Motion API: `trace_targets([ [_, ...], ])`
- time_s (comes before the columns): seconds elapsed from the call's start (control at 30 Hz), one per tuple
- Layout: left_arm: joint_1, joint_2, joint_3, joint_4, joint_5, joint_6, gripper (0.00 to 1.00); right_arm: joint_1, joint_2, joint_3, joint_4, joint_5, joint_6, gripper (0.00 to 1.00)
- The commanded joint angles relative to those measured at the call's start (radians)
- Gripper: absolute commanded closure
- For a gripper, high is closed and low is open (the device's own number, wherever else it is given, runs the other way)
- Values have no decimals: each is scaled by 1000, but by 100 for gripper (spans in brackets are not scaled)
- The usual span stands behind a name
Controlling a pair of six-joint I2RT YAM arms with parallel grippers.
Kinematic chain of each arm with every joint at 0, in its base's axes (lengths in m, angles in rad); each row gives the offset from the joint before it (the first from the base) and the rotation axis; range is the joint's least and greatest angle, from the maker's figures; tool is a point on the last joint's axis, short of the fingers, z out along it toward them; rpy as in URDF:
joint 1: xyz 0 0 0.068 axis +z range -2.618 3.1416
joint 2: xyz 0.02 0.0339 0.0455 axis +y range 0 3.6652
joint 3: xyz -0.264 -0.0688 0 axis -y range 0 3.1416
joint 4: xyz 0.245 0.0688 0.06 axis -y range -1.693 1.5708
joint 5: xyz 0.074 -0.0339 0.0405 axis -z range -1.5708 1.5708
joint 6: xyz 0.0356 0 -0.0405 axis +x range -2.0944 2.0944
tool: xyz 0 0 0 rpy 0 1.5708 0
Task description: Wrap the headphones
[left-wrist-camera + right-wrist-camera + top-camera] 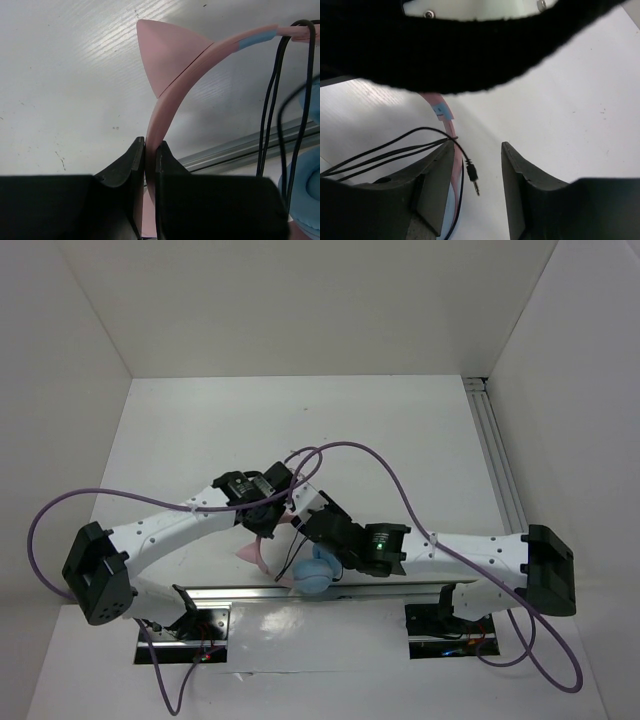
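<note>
My left gripper pinches the pink headband of the headphones, with loops of black cord draped farther along the band. My right gripper stands spread, the plug dangling unheld between its fingers; winding looks part done, so next I must close on that loose end and carry it round the band. No container shows.
</note>
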Motion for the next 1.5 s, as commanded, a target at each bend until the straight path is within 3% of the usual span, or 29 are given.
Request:
trace_targets([
  [0.0,-75,-75,57,21,33,-13,100,-98,61,-42,22,-7,60,47],
  [0.37,-13,-84,86,-2,65,-22,100,-118,-3,-32,22,-50,103,37],
  [0.43,6,-75,86,10,65,-34,100,-118,-37,-21,11,-71,117,31],
  [0.47,7,-75,86,22,65,-47,100,-118,-72,-10,11,-71,117,8],
  [0.53,31,-66,98,36,44,-60,100,-118,-103,19,-16,-71,143,0],
  [0.83,80,-9,119,110,-102,-192,100,-118,-247,131,-167,3,281,0],
  [0.93,144,3,119,110,-174,-292,100,-118,-277,140,-191,3,330,0],
  [1.13,428,121,158,174,-177,-413,100,-108,-315,79,-193,-71,384,0],
  [1.3,656,349,202,226,-177,-514,100,-66,-315,48,-152,-109,414,0],
  [1.47,783,518,331,243,-244,-561,100,-14,-304,38,-113,-109,414,0],
])
